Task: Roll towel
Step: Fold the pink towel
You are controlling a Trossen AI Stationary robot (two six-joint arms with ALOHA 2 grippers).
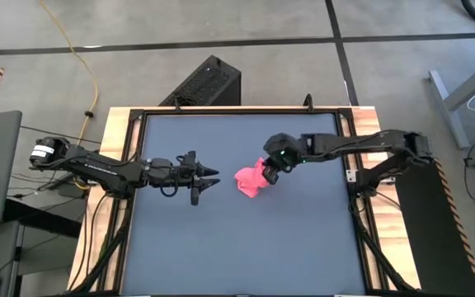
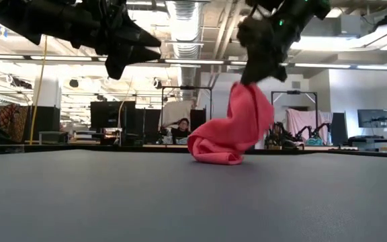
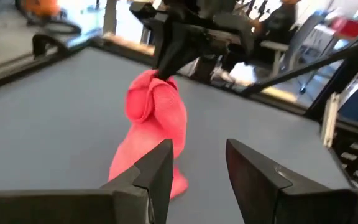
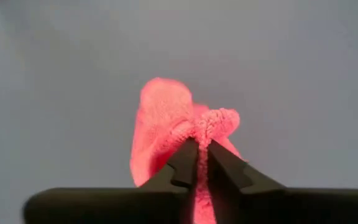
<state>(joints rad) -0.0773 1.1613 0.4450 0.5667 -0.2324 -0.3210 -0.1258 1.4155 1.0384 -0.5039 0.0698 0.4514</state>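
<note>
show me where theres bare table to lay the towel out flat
The near half of the table, in front of both arms, is bare. So is the far strip behind them. The crowded part is the middle: the right gripper holds the towel pinched up by one end, its lower end bunched on the tabletop, and the left gripper hovers beside it.

towel (image 1: 251,181) mid-table (image 1: 221,247), left gripper (image 1: 207,176) beside — apart

Two dark jointed arms, black tapered jaws, green indicator light on right wrist housing (image 1: 283,153), thin black cables
</note>
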